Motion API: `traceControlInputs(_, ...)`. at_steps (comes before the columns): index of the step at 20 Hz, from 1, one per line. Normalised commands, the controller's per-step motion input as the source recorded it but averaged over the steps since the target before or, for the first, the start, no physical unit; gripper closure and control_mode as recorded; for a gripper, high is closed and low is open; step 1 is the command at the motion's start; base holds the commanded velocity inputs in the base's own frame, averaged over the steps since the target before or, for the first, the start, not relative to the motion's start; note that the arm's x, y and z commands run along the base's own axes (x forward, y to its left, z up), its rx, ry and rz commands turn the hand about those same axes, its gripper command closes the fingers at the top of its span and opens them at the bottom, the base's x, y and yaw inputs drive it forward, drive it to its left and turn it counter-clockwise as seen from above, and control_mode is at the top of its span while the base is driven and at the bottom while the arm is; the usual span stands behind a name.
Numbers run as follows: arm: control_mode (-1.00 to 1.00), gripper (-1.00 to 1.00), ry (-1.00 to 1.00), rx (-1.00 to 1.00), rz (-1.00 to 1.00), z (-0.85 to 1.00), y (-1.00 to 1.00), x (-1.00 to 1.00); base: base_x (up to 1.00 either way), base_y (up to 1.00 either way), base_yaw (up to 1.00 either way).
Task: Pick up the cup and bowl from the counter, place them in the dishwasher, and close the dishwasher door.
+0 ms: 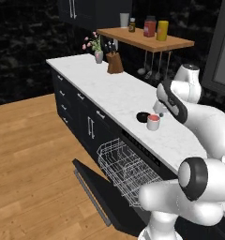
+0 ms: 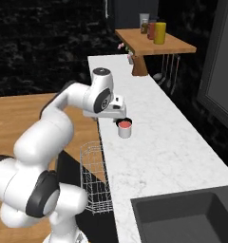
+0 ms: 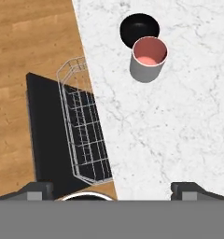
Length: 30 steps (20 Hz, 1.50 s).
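The two-finger pincer [image 3: 112, 189] hangs above the long white marble-look counter [image 3: 179, 121], jaws spread wide and holding nothing. Ahead of its fingertips stands the small grey-white cylindrical cup with a red inside [image 3: 148, 59], and just beyond, touching it, the shallow round black bowl [image 3: 136, 28]. Off to one side and below, the flat black dishwasher door [image 3: 46, 135] lies open under the pulled-out white wire rack [image 3: 83, 135].

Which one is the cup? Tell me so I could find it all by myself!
Find the long white marble counter above the open dishwasher with its wire rack pulled out. Two small things sit side by side near the counter's front edge. The cup is the taller one, grey-white outside and red inside; the bowl next to it is low and black.
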Motion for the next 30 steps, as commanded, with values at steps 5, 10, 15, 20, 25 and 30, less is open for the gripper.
traceControlInputs(5,-1.0,-1.0,0.0,-0.11,0.06,-0.48,0.06,0.75,0.0,0.0,0.0)
traceControlInputs(10,-1.0,-1.0,0.0,-0.12,0.04,-0.42,0.0,0.42,0.0,0.0,0.0)
traceControlInputs(15,-1.0,-1.0,0.0,-0.12,0.03,-0.4,0.0,0.37,0.0,0.0,0.0)
traceControlInputs(20,-1.0,-1.0,0.0,-0.08,0.03,-0.31,0.0,0.32,0.0,0.0,0.0)
traceControlInputs(25,-1.0,-1.0,0.0,-0.05,0.03,-0.24,0.0,0.34,0.0,0.0,0.0)
traceControlInputs(30,-1.0,-1.0,0.0,-0.02,0.03,-0.22,0.0,0.35,0.0,0.0,0.0)
